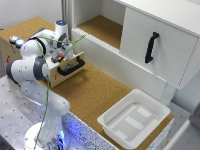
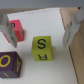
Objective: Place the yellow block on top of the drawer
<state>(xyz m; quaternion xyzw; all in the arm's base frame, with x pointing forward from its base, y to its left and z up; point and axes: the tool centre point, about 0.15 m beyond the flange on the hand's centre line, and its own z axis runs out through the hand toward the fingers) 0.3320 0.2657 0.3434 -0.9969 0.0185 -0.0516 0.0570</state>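
Ext. view: Franka arm bends over the small light-wood drawer [image 1: 70, 67] at the exterior view's left, on a cork-topped table [image 1: 95, 95]. The drawer's front w/ black bar handle [image 1: 71, 67] faces the open cork. Gripper [image 1: 62, 58] sits right at the drawer's top; whether fingers are open can't be told here, too small and blocked by the wrist. Yellow block just discernible in this view. White plastic bin [image 1: 134, 118] stands near the table's front edge at the exterior view's right, well apart from the drawer; inside only its ribbed floor shows. Large white cabinet [image 1: 160, 42] w/ black vertical handle [image 1: 151, 47] runs along the back. Wide bare cork lies between drawer and bin.

Wrist view: yellow block [image 2: 41, 49] w/ dark letters on its faces rests on a white surface [image 2: 37, 22], between the two fingers [image 2: 8, 30]. Fingers are spread, each clear of the block, nothing held. Red block [image 2: 17, 31] lies just beside one finger; purple block [image 2: 9, 64] w/ yellow letter sits near the yellow one, not touching. A light-wood edge [image 2: 74, 65] borders the white surface past the other finger.
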